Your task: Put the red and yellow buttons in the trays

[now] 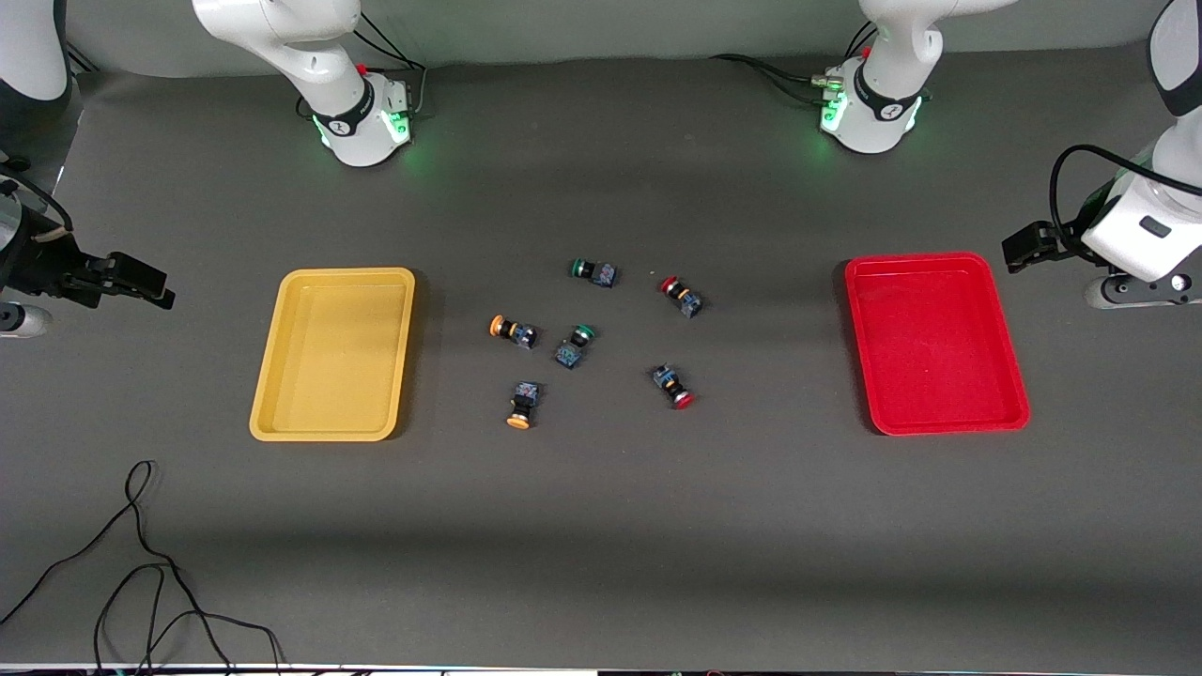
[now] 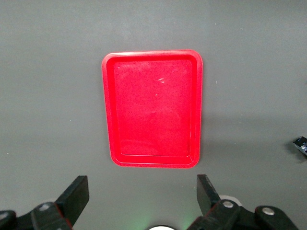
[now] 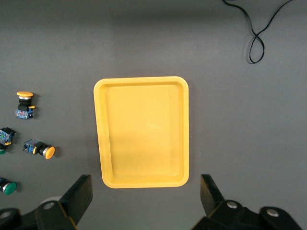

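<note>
The left pincer [image 2: 139, 191] hangs wide open, the empty red tray [image 2: 152, 108] just ahead of it. The right pincer [image 3: 146, 194], also wide, hangs likewise by the empty yellow tray [image 3: 142, 131]; both arms wait

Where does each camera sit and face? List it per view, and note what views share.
Front view: high across the table, facing both arm bases; shows yellow tray, red tray, six buttons.
Left wrist view: on the left arm, looking down over the red tray; open left gripper shows.
Right wrist view: over the yellow tray; open right gripper shows.
Each tray appears in two views.
</note>
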Available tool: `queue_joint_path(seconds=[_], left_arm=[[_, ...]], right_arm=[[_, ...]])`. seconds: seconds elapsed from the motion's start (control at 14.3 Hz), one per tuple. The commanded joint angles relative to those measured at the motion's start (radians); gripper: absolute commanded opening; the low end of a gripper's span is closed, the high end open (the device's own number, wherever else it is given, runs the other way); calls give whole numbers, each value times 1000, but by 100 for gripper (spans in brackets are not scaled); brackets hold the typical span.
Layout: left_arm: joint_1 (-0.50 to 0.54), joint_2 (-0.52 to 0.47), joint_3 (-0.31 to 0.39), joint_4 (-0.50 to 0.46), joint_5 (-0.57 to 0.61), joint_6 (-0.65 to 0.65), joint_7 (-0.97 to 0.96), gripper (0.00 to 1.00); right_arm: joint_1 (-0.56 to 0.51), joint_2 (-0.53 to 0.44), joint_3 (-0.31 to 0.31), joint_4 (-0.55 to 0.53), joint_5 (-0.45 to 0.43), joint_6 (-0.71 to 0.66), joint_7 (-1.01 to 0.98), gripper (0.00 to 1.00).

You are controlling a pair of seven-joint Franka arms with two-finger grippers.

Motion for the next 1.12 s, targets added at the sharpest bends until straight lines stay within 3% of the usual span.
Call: queue_joint_path(seconds=[0.0, 0.14, 0.42, 0.7, 0.91, 1.05], left_arm=[[5, -11, -7, 5, 7, -23, 17, 100], [5, -10, -7, 5, 7, -23, 15, 100], [5, -10, -7, 5, 7, -23, 15, 100], [-26, 9, -8, 2, -1, -23, -4, 100], [-101, 45, -10, -5, -14, -12, -141, 100], [-168, 93, -10, -5, -43, 9, -254, 100]], right_arm=[[30, -10, 7, -23, -18, -22, -22, 100], [85, -20, 7, -51, -3, -22, 27, 100], [234, -27, 6, -123, 97, 3, 390, 100], [424, -57, 6, -238, 102, 147, 681, 100], [570, -44, 6, -250, 91, 220, 940, 100], [610, -24, 6, -250, 71, 244, 1013, 100]])
